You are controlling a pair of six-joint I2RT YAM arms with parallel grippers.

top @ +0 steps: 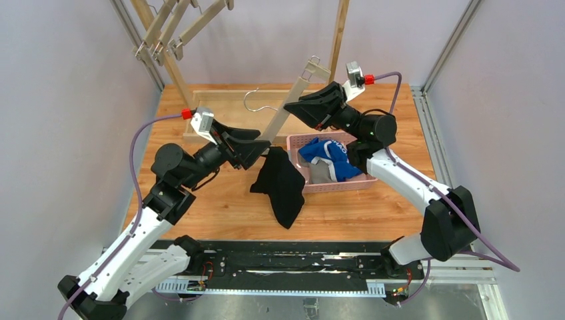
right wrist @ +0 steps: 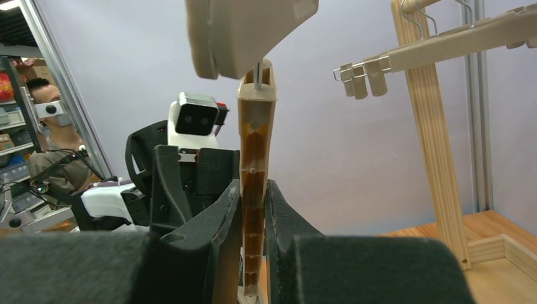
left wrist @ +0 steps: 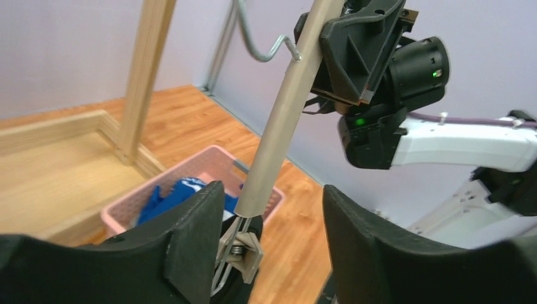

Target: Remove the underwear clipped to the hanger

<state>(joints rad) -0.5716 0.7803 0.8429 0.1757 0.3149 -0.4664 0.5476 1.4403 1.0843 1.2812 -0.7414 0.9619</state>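
Note:
A beige clip hanger (top: 288,103) hangs tilted in the air, with its hook (top: 253,99) pointing left. My right gripper (top: 301,107) is shut on its bar, which stands clamped between the fingers in the right wrist view (right wrist: 254,190). The black underwear (top: 280,185) hangs from the hanger's lower clip and dangles above the table. My left gripper (top: 258,150) is open at that lower end. In the left wrist view the bar (left wrist: 285,107) and clip (left wrist: 244,247) sit between its open fingers (left wrist: 196,221). The blue underwear (top: 330,159) and grey underwear (top: 321,175) lie in the pink basket (top: 346,185).
A wooden rack (top: 174,67) with more clip hangers (top: 166,30) stands at the back left, on a wooden base frame (top: 220,92). A second wooden post (top: 338,33) rises behind the right gripper. The basket (left wrist: 209,158) lies just beyond the left gripper.

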